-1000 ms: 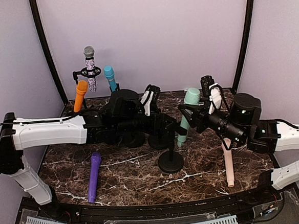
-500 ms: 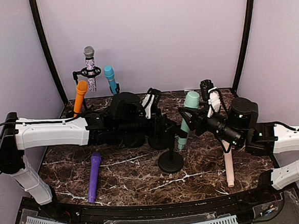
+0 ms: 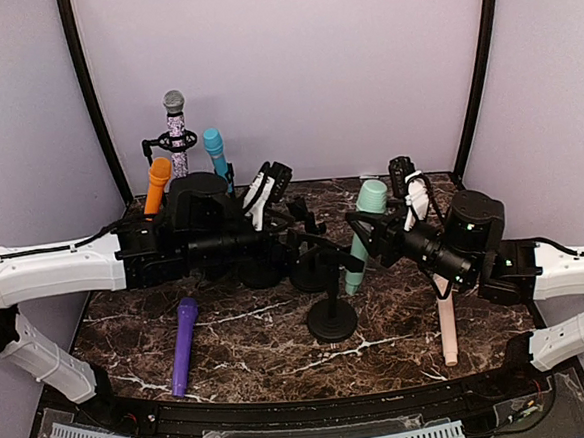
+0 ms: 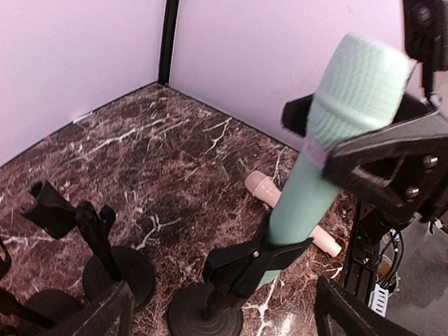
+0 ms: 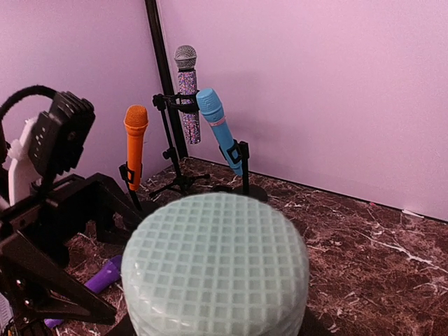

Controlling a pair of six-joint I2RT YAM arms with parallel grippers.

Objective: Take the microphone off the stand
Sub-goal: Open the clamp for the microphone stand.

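The dark marbled table (image 3: 261,346) sat between pale lilac walls (image 3: 292,69). Nearest the arms' bases we found a purple microphone (image 3: 183,342) and a pink microphone (image 3: 446,328) lying flat on it, well apart. Just beyond and between them stood the stand (image 3: 333,321), its clip (image 4: 255,260) around the tail of the mint microphone (image 3: 359,246), which we judged not yet free. The microphone's long axis leaned, with the tail low in the clip and the head raised and tipped toward the right arm. The right gripper (image 3: 371,229) was closed on the body just below the head, a finger on either side, so that arm was the one placed for the pull. We judged the move had to run up along that lean rather than sideways. The left gripper (image 3: 312,240) hung on the clip's other side, jaws spread wide and holding nothing, with the stand ahead of its fingers (image 4: 98,315) and untouched. Farther back stood empty stands (image 4: 91,231). In the far-left corner an orange microphone (image 3: 155,186), a glittered microphone (image 3: 176,132) and a blue microphone (image 3: 215,152) sat in holders.
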